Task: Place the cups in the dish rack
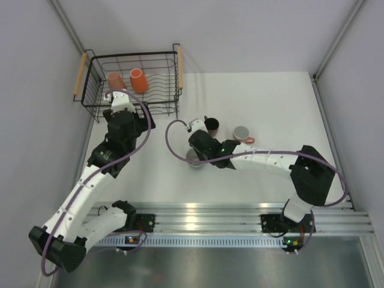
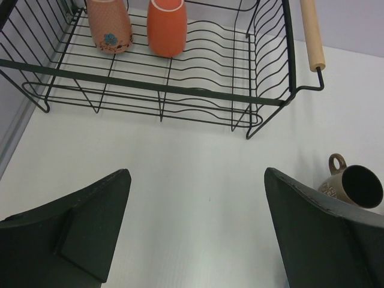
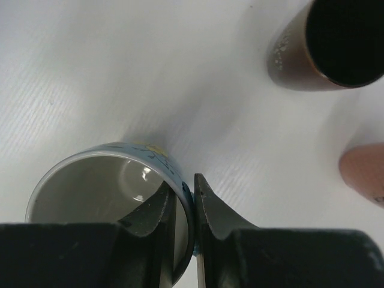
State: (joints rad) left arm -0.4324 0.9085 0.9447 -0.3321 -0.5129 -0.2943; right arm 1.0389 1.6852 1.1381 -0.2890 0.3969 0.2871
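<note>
1. I read the dish rack (image 2: 150,83) as black wire; its handles (image 2: 312,33) are pale wood.
2. The salmon-pink mug (image 2: 109,24) carries a blue flower.
3. The orange mug (image 2: 167,27) is plain.
4. The brown mug (image 2: 351,186) has a dark inside.
5. The light blue mug (image 3: 108,192) has yellow marks and a greyish inside.

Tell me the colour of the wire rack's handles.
Pale wooden handles; best seen in left wrist view.

The dish rack (image 1: 179,66) sits at the far left of the table (image 1: 270,102). In it, side by side, are the left rack cup (image 1: 116,80) and the right rack cup (image 1: 138,80). Right of the rack, on the table, the near cup (image 3: 90,186) is nearest, the far cup (image 1: 211,125) behind it, the right cup (image 1: 242,134) beside that.
</note>
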